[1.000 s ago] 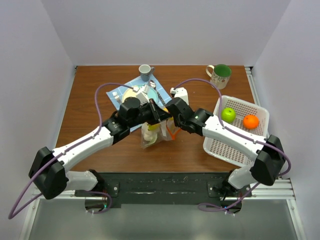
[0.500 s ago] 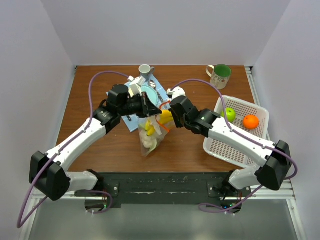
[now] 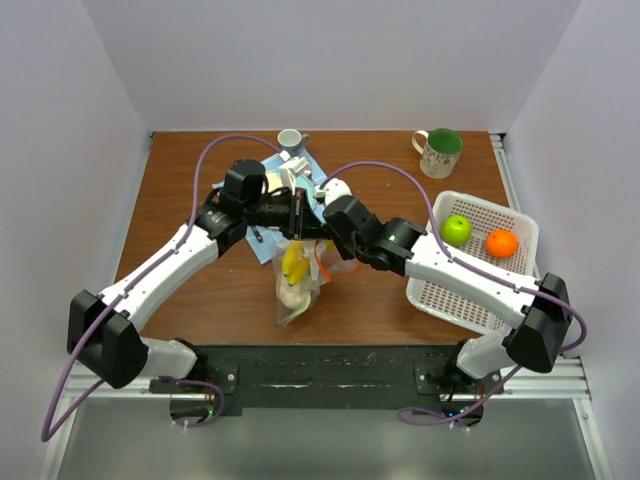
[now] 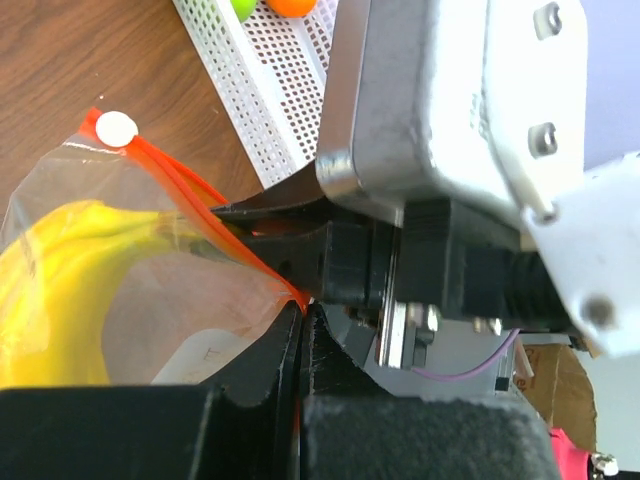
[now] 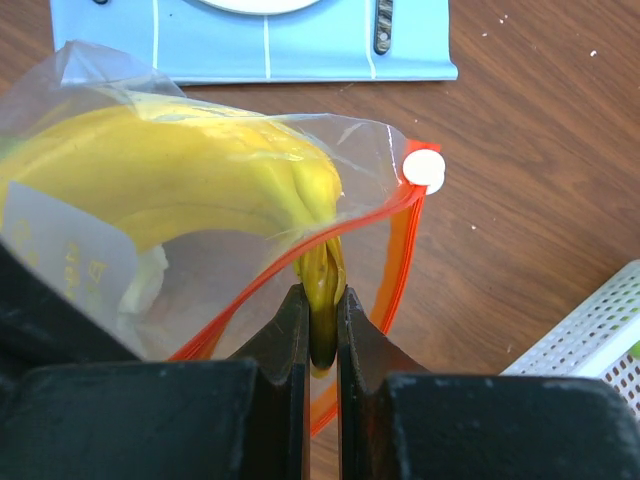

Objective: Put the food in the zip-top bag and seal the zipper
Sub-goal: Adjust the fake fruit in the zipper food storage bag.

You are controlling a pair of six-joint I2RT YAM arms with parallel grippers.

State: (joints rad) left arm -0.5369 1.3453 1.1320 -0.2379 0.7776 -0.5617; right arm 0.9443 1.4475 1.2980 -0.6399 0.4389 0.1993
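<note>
The clear zip-top bag (image 3: 297, 285) hangs between my two grippers above the table. The yellow banana (image 3: 293, 262) and the pale green leafy piece (image 3: 291, 298) are inside it. My left gripper (image 3: 303, 218) is shut on the bag's orange-red zipper (image 4: 200, 205) edge, seen at the fingertips in the left wrist view (image 4: 302, 318). My right gripper (image 3: 322, 232) is shut on the banana's stem (image 5: 322, 300), which sticks out over the zipper (image 5: 400, 262). The green apple (image 3: 456, 230) and the orange (image 3: 501, 243) lie in the white basket (image 3: 470, 300).
A blue placemat (image 3: 262, 245) with a plate and cutlery lies behind the bag, mostly under the arms. A grey cup (image 3: 290, 140) stands at the back, a green-lined mug (image 3: 439, 152) at the back right. The basket sits at the right edge.
Both grippers rose a little with the bag held between them. The bag now hangs lower and longer below them. The apple and orange have not moved.
</note>
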